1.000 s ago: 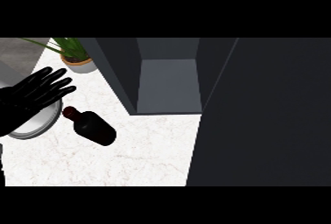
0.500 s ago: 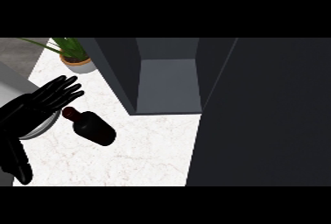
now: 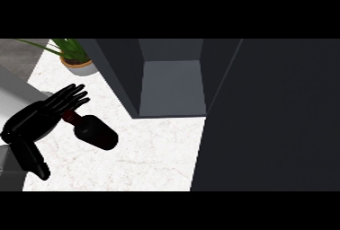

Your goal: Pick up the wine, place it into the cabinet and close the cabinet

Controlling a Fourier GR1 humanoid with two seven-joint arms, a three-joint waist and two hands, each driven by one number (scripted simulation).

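A dark glass wine bottle (image 3: pixel 95 130) stands upright on the white marbled desk (image 3: pixel 146 157), left of the open grey cabinet (image 3: pixel 171 85). The black left hand (image 3: pixel 41 117) is at the bottle's neck, its fingers (image 3: pixel 72 97) straight and spread, released, grasping nothing. A green potted plant in a tan pot (image 3: pixel 76 60) stands at the far left, just beside the cabinet. The cabinet's dark door (image 3: pixel 272 117) fills the right side.

Wine bottle (image 3: pixel 95 131): stood upright on the desk (image 3: pixel 146 157), left of the open cabinet (image 3: pixel 171 85). Left hand (image 3: pixel 41 117): at the bottle's neck, on its left. Potted plant (image 3: pixel 76 58): stood behind both, at the desk's far left, just beside the cabinet.
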